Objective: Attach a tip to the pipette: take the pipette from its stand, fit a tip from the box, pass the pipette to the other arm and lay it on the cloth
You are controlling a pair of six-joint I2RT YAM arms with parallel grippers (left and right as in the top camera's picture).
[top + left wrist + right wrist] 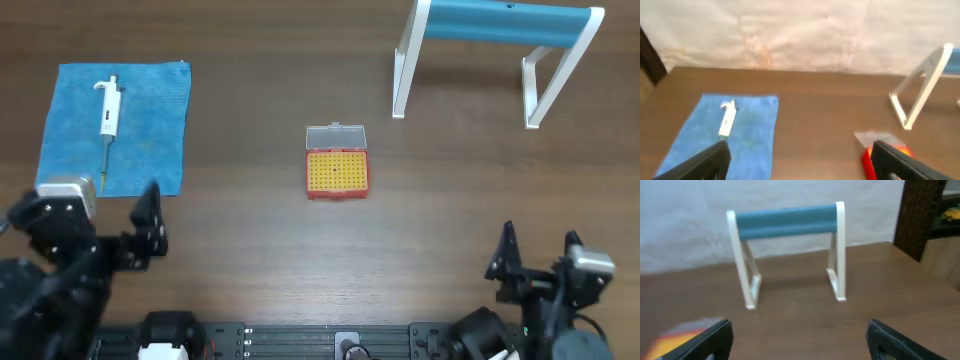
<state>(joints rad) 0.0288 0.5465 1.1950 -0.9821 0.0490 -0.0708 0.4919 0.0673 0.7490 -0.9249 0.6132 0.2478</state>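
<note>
A white pipette (108,112) with a yellow tip lies lengthwise on the blue cloth (150,130) at the table's left; in the left wrist view the pipette (727,120) rests on the cloth (752,135). The orange tip box (337,172) with its clear lid folded back sits mid-table, and its corner (890,150) shows past my left finger. The blue-barred white stand (500,50) at the back right holds nothing, also seen as the stand (790,222). My left gripper (115,225) sits open near the cloth's front edge. My right gripper (540,255) is open at the front right.
Bare brown tabletop lies between the cloth, the tip box and the stand. A pale wall (815,35) backs the table's far edge. A dark cabinet (930,215) stands beyond the table's right side.
</note>
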